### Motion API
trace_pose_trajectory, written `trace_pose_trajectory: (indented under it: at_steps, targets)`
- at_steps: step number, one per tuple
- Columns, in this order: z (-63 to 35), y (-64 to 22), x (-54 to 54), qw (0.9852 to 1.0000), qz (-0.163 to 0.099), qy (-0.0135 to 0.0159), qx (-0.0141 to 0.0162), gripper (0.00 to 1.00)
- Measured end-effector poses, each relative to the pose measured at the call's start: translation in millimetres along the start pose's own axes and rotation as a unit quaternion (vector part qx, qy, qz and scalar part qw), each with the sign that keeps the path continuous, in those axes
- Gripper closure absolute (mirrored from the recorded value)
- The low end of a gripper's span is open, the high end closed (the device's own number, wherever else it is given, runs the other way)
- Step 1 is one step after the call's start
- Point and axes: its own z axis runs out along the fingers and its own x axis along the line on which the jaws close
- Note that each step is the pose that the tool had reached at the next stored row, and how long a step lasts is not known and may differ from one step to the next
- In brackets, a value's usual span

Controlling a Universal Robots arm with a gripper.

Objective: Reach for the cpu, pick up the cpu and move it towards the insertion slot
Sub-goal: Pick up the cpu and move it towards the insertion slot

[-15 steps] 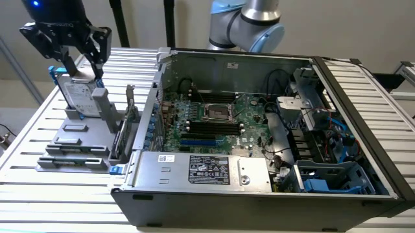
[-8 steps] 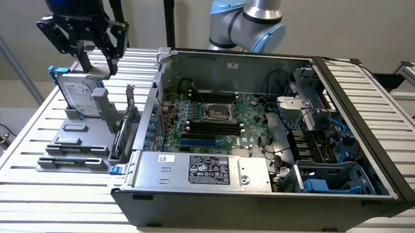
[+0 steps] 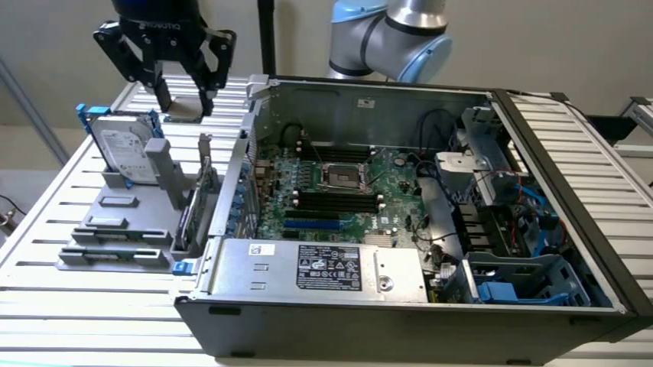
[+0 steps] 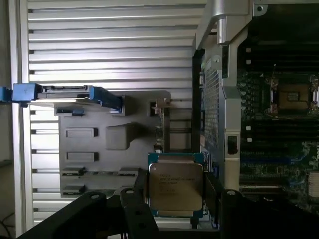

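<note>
behind the scene stood a plain pale wall, and below it a slatted metal worktop [image 3: 61,206] carried an open computer case [image 3: 408,306] and a grey holder tray [image 3: 118,229] at the exterior view's left.

the gripper [image 3: 186,103] hung above the far end of the tray, well clear of the worktop. between its two black fingers [image 3: 209,73] it held the cpu [image 3: 186,108], a small flat square chip with a silvery top. in the wrist view the cpu [image 4: 175,185] sat between the dark fingers [image 4: 137,209], closed on its two sides, with its printed top facing the camera. a hard drive [image 3: 125,157] with blue rails stood upright in the tray, just below and beside the gripper.

the insertion slot [image 3: 344,177] lay on the green board inside the case, a square socket with a shiny frame and a dark centre, well apart from the cpu and toward the exterior view's right. it appeared also in the wrist view [image 4: 294,97], beyond the case wall [image 4: 214,99].

i judged that reaching and picking up were done, and that the step in hand was the carrying toward the slot, hardly begun. this move called for staying high enough to pass over the case wall, keeping the chip level, and bringing it square above the socket.
</note>
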Motion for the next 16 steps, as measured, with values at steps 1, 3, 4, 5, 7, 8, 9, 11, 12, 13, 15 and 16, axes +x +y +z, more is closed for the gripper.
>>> trace_pose_trajectory:
  at_steps: [1, 3, 4, 5, 7, 8, 9, 11, 12, 13, 15, 16]
  targets:
    - [-0.4, 0.2, -4.5, 1.0000, 0.000, 0.0000, -0.0001, 0.45]
    - [-1.2, 0.5, -13.4, 1.0000, 0.000, 0.0000, -0.0003, 0.45]
    - [-1.5, 0.6, -17.9, 1.0000, 0.000, 0.0000, -0.0005, 0.45]
    - [-1.7, 0.8, -22.4, 1.0000, 0.000, 0.0000, -0.0006, 0.45]
    - [-2.0, 1.1, -31.8, 1.0000, 0.000, 0.0000, -0.0009, 0.45]
    - [-2.0, 1.3, -36.3, 1.0000, 0.000, 0.0000, -0.0011, 0.45]
    - [-2.2, 1.5, -40.8, 1.0000, 0.000, 0.0001, -0.0011, 0.45]
    - [-2.3, 2.2, -49.8, 1.0000, 0.000, 0.0000, -0.0012, 0.45]
    - [-2.4, 2.7, -54.3, 1.0000, 0.000, 0.0001, -0.0012, 0.45]
    - [-2.4, 3.4, -58.8, 1.0000, 0.000, 0.0001, -0.0012, 0.45]
    - [-2.3, 5.2, -68.2, 1.0000, 0.000, 0.0001, -0.0012, 0.45]
    - [-2.0, 6.4, -72.6, 1.0000, 0.000, 0.0000, -0.0012, 0.45]
